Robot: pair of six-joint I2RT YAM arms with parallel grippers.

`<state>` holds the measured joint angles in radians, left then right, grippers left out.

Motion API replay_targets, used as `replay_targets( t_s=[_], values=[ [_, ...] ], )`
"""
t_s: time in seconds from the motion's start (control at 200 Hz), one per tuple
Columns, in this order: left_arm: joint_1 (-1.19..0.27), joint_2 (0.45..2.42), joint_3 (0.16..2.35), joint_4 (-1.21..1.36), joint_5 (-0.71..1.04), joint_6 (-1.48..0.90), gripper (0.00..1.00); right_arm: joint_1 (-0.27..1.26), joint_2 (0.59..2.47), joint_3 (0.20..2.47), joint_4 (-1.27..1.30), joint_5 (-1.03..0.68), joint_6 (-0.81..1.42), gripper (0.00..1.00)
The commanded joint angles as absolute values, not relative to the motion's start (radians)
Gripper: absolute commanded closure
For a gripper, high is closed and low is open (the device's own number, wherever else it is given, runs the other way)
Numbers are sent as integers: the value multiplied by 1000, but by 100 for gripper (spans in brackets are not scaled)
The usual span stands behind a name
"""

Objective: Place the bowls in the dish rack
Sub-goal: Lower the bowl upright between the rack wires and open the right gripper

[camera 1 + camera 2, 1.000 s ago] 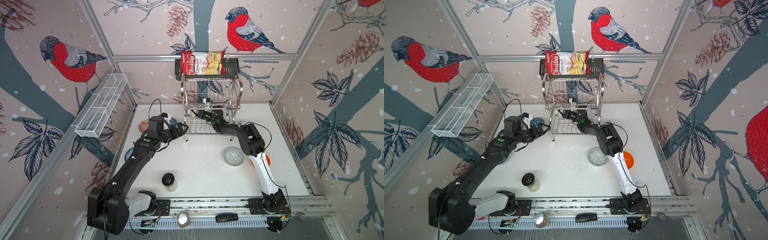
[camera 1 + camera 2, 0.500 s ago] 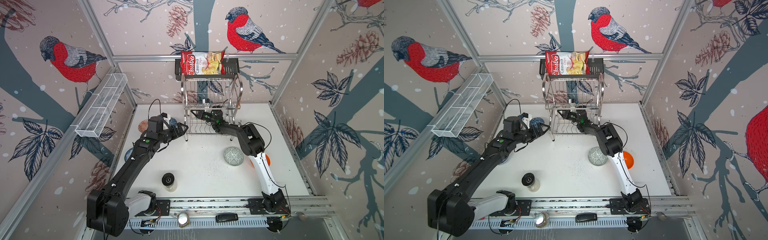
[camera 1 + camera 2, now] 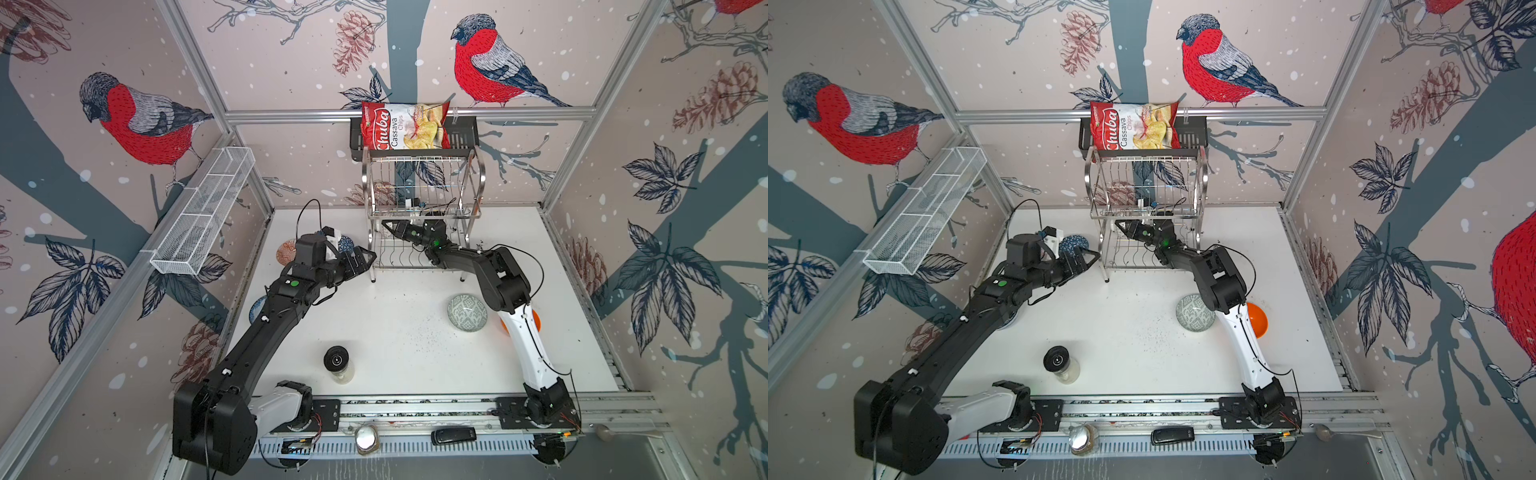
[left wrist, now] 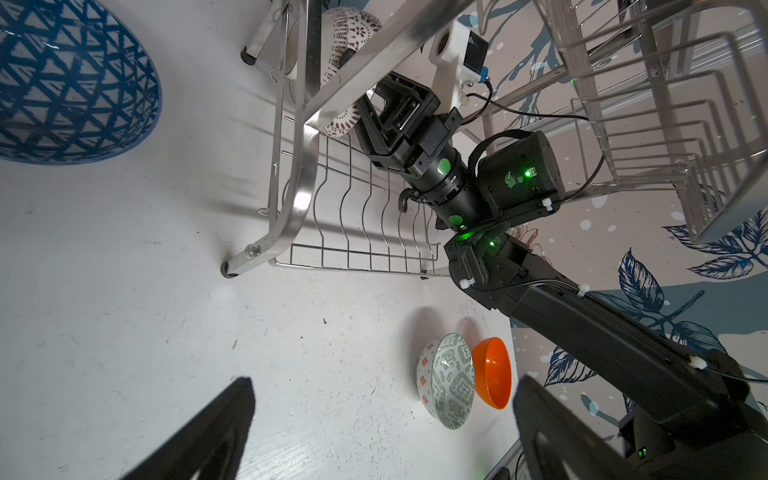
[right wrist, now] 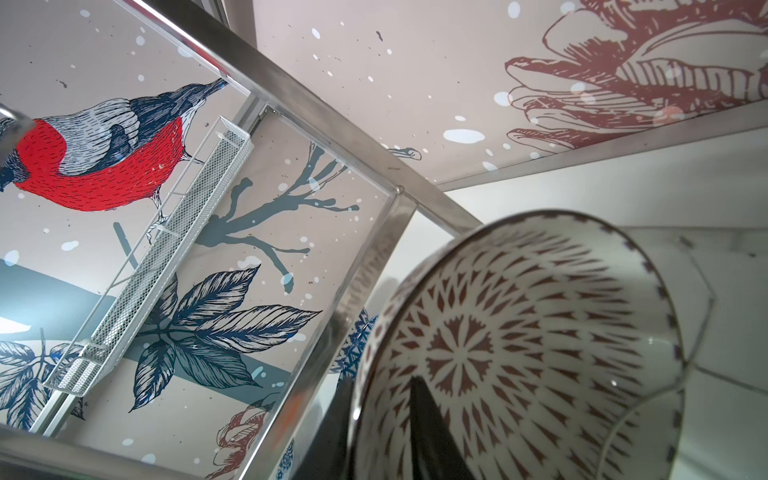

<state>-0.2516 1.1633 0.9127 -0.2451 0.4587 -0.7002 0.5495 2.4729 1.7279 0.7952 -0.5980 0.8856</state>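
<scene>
The steel dish rack (image 3: 422,183) stands at the back. My right gripper (image 5: 380,386) reaches into its lower tier. Its fingers straddle the rim of a white bowl with dark dots (image 5: 519,353) lying on its side, slightly parted, the inner finger off the wall. My left gripper (image 4: 384,386) hangs open and empty beside the rack's front left leg, near the blue triangle bowl (image 4: 62,83). A grey-green bowl (image 3: 467,312) and an orange bowl (image 3: 1257,320) sit by the right arm. A red-orange bowl (image 3: 286,252) and a blue-white one (image 3: 254,309) show behind the left arm.
A black-lidded jar (image 3: 337,359) stands near the table's front. A chips bag (image 3: 403,126) sits in a black basket above the rack. A long white mesh tray (image 3: 203,216) hangs on the left wall.
The right gripper's jaws have parted a little around the bowl's rim inside the rack. Both arms have hardly moved.
</scene>
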Motion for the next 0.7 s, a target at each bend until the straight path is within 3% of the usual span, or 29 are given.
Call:
replay_targets(
  t_s=[0.0,0.695],
  values=[
    [-252,1155,909,-237,451,-700,3,549,2453,1722,804,-590,894,74],
    [-252,1131,895,-239,446,-709,3,561,2405,1646,890,-522,955,69]
  ],
)
